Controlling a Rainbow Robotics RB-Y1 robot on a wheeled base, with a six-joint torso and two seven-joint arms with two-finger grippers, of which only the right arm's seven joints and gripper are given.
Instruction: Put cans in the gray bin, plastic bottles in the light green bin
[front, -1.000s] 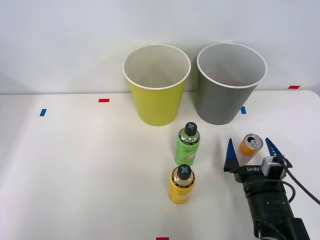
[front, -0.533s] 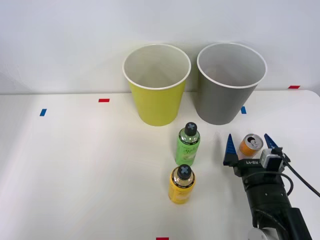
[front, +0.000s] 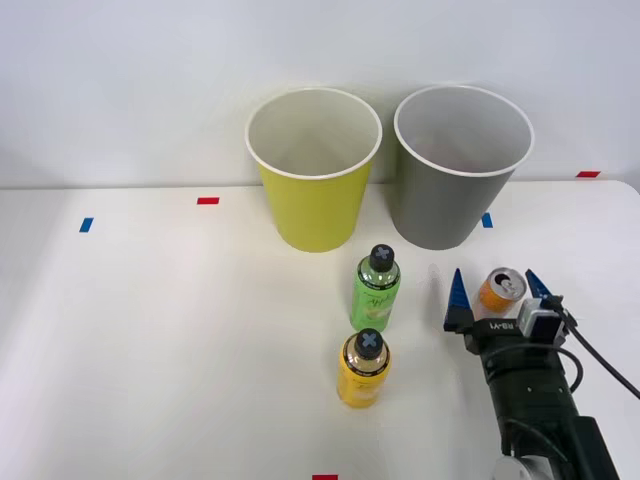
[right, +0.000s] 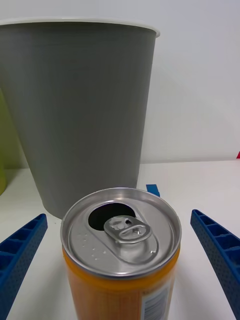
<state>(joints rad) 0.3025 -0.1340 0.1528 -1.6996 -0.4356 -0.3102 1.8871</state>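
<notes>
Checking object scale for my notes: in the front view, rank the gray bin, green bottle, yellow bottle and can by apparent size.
1. Gray bin, clearly largest.
2. Green bottle and yellow bottle: look alike, and the yellow one is nearer the camera, so unranked.
3. Can, smallest showing; the right gripper hides its lower part.

Counter (front: 150, 330): two bins at rear, one (front: 314, 170) left of the other (front: 460, 168). Two bottles before them, one (front: 375, 289) behind the other (front: 364, 368). Can (front: 499, 289) to their right, between open tool (front: 496, 297) fingers.

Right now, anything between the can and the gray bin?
Nothing. In the front view, bare white table separates the can from the gray bin; the open right hand straddles the can.
</notes>
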